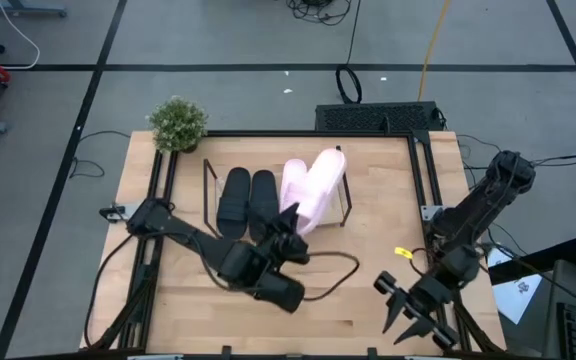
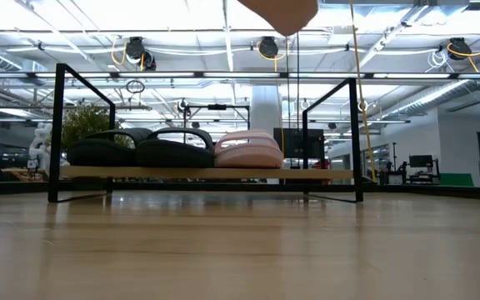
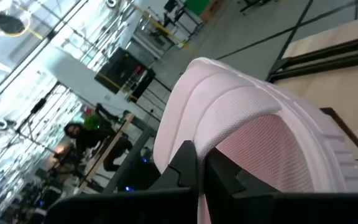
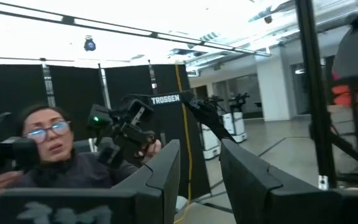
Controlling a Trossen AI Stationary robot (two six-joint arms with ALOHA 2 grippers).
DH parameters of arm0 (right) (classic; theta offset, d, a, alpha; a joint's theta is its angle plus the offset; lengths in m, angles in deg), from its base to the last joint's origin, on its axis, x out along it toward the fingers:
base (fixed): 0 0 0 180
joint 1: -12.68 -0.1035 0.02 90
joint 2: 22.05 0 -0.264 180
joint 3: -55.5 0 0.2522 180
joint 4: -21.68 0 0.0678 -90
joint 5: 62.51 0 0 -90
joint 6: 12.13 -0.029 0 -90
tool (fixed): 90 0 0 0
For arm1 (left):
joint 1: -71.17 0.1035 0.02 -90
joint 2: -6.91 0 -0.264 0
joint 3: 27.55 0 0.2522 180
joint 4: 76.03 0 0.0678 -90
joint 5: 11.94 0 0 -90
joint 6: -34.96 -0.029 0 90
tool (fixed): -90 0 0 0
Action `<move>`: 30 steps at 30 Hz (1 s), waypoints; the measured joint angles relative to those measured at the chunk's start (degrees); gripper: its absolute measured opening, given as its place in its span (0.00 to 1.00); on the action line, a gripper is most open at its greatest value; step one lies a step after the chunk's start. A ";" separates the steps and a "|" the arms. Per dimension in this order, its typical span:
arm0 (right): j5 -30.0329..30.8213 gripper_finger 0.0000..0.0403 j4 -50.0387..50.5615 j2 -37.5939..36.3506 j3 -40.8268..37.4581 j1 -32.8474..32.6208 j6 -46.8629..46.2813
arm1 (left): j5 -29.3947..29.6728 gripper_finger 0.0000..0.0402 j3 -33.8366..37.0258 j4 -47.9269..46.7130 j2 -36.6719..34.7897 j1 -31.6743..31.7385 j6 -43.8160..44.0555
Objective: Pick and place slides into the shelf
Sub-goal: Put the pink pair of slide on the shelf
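Note:
The shelf (image 1: 206, 185) (image 2: 57, 133) stands at the table's far middle. On its wooden base lie two black slides (image 1: 248, 200) (image 2: 140, 150) side by side, soles down, and beside them one pink slide (image 1: 293, 185) (image 2: 248, 150). A second pink slide (image 1: 325, 180) (image 3: 241, 106) hangs tilted above the shelf's right end, and my left gripper (image 1: 290, 222) (image 3: 201, 155) is shut on it. Only its lower tip (image 2: 283, 12) shows in the low view. My right gripper (image 1: 408, 318) (image 4: 199, 155) stands open near the table's front right corner, with nothing between its fingers. My left gripper pinches a thin edge of the pink slide's wide strap (image 3: 199, 140) between its two fingers (image 3: 185, 163). It comes from the table's near side, about level. The slide is lifted clear of the shelf and the table, tilted, with its far end over the shelf's right part.
A small potted plant (image 1: 178, 122) stands at the table's far left corner. A black cable (image 1: 338, 265) loops over the table's middle behind my left arm. Black frame rails (image 1: 423, 170) run along the table's sides. In the right wrist view a person (image 4: 48, 149) sits beyond the table.

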 joint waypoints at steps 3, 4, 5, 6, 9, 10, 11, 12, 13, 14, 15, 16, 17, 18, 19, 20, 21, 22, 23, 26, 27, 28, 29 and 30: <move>5.31 0.27 -0.02 0.00 0.00 -3.30 1.30 | -1.35 0.00 -2.05 -0.03 0.17 1.93 0.64; 6.94 0.27 -0.02 0.00 0.00 -4.33 1.67 | -2.18 0.00 -2.61 0.07 0.16 2.59 1.02; 8.46 0.27 -0.05 0.00 0.00 -5.31 2.26 | -2.82 0.00 -2.85 0.19 0.11 3.30 1.80; 10.13 0.27 -0.10 0.00 0.00 -6.22 2.66 | -3.12 0.00 -2.86 0.16 0.08 4.01 3.07; 14.05 0.27 -0.28 0.00 0.00 -8.51 3.78 | -4.95 0.00 -2.84 0.03 0.19 6.27 8.57; 15.16 0.27 -0.44 0.00 0.00 -9.14 3.95 | -6.29 0.00 -2.84 0.05 0.19 7.02 10.69; 16.23 0.27 -0.51 0.00 0.00 -9.78 4.43 | -7.28 0.00 -2.84 0.03 0.19 7.70 13.08; 16.43 0.27 -0.59 0.00 0.00 -10.26 5.07 | -8.00 0.00 -2.84 -0.08 0.19 8.25 15.41; 16.94 0.27 -0.92 0.00 0.00 -10.74 5.56 | -8.53 0.00 -2.84 -0.11 0.19 8.74 17.69; 17.56 0.27 -1.07 0.00 0.00 -11.18 6.08 | -9.24 0.00 -2.84 -0.14 0.19 9.12 19.86; 17.68 0.27 -1.21 0.00 0.00 -11.59 6.79 | -10.02 0.00 -2.76 -0.17 0.19 9.39 21.88; 17.74 0.27 -1.34 0.00 0.00 -11.94 7.26 | -10.61 0.00 -2.53 -0.15 0.19 9.48 24.02; 17.74 0.27 -1.56 0.00 0.00 -12.29 7.65 | -10.88 0.00 -2.17 -0.15 0.19 9.48 25.93; 17.74 0.27 -1.75 0.00 0.00 -12.62 8.08 | -10.82 0.00 -1.72 -0.13 0.19 9.44 27.51; 17.76 0.27 -1.79 0.00 0.00 -12.95 8.32 | -10.51 0.00 -1.12 -0.14 0.19 9.41 28.45; 17.74 0.27 -1.79 0.00 0.00 -13.15 8.43 | -9.75 0.00 -0.44 -0.16 0.19 9.40 28.85; 17.74 0.27 -1.74 0.00 0.00 -13.41 8.53 | -8.81 0.00 0.42 -0.05 0.19 9.28 29.04; 17.76 0.27 -1.73 0.00 0.00 -13.74 8.70 | -7.70 0.00 1.39 0.25 0.19 9.21 29.50; 17.74 0.27 -1.76 0.00 0.00 -13.99 8.86 | -6.91 0.00 2.23 0.38 0.19 9.20 30.37; 17.75 0.27 -1.75 0.00 0.00 -14.46 9.60 | -6.83 0.00 4.78 0.57 0.19 9.58 33.78; 17.74 0.27 -1.75 0.00 0.00 -14.55 9.75 | -6.86 0.00 5.78 1.19 0.19 9.73 34.74; 17.74 0.27 -1.75 0.00 0.00 -14.60 9.73 | -6.85 0.00 6.93 2.67 0.19 9.88 35.13; 17.74 0.27 -1.71 0.00 0.00 -14.60 9.75 | -6.77 0.00 8.05 4.49 0.19 10.02 34.95; 17.74 0.27 -1.70 0.00 0.00 -14.60 9.75 | -6.68 0.00 9.18 6.62 0.19 10.21 34.21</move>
